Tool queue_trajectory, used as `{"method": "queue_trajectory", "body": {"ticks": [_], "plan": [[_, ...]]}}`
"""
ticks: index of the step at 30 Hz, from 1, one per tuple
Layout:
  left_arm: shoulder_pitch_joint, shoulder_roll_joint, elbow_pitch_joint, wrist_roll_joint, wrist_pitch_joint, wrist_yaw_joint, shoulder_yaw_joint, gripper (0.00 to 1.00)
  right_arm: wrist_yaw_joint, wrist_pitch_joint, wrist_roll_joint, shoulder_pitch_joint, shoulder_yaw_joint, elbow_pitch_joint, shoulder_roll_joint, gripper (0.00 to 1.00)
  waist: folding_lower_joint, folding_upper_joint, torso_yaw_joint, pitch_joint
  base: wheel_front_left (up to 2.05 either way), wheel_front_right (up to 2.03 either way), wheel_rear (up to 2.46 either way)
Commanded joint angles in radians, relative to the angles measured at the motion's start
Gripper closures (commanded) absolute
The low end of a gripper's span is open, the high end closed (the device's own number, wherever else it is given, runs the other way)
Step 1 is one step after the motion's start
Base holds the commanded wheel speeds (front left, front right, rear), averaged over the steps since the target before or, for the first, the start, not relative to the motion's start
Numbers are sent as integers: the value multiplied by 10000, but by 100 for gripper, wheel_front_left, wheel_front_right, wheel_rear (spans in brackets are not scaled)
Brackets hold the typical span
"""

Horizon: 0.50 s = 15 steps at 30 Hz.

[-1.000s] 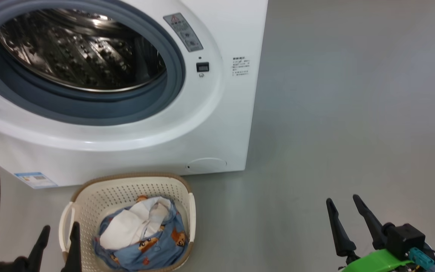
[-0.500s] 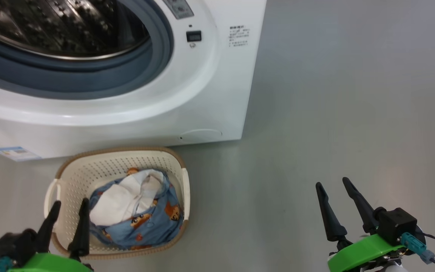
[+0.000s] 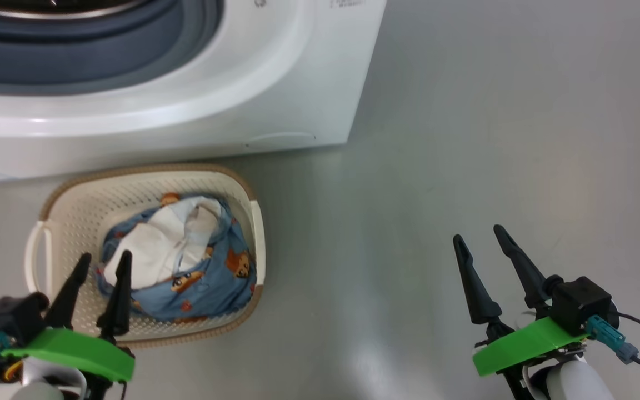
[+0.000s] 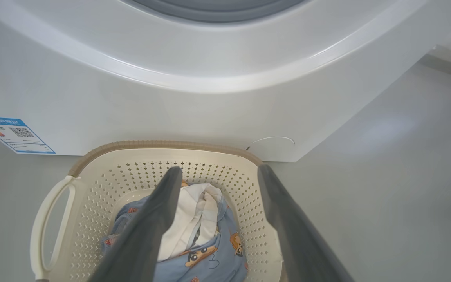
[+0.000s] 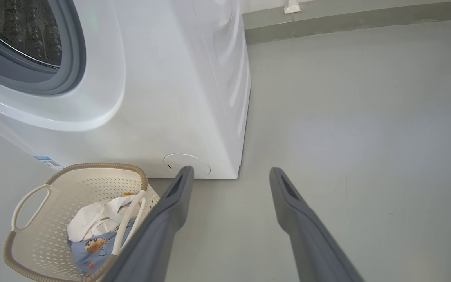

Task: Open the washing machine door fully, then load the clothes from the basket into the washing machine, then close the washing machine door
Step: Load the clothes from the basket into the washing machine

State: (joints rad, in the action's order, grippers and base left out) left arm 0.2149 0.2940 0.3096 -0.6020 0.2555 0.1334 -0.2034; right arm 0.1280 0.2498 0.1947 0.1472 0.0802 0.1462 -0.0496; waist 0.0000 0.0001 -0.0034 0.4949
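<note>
The clothes (image 3: 186, 266) lay heaped in the basket (image 3: 148, 176) on the floor (image 3: 464, 139) before the washing machine (image 3: 186, 128), soft, light and likely to trail, best pinched at the raised white garment (image 3: 148, 258) on top; the left claw (image 3: 105, 255) hung over the basket's near side, fingers parted and empty, and the right claw (image 3: 478, 233) was likewise open, well apart.

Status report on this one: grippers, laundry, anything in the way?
Left gripper jaws open, empty, aimed into the basket. Right gripper jaws open, empty, over floor. Clothes in basket. Nothing blocking the reach.
</note>
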Motion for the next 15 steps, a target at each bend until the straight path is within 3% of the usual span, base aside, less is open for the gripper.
{"method": "queue_trajectory", "body": {"ticks": [1,15], "plan": [[305,458,-93,-180,63,-27,248,0,27,120,-19,76,291,-289,-6,0,0,-1,-189,773,0,0,0],[1463,1662,757,-1323,63,-27,-585,0,27,120,166,368,621,-782,-6,0,0,-1,-836,2399,0,0,0]]}}
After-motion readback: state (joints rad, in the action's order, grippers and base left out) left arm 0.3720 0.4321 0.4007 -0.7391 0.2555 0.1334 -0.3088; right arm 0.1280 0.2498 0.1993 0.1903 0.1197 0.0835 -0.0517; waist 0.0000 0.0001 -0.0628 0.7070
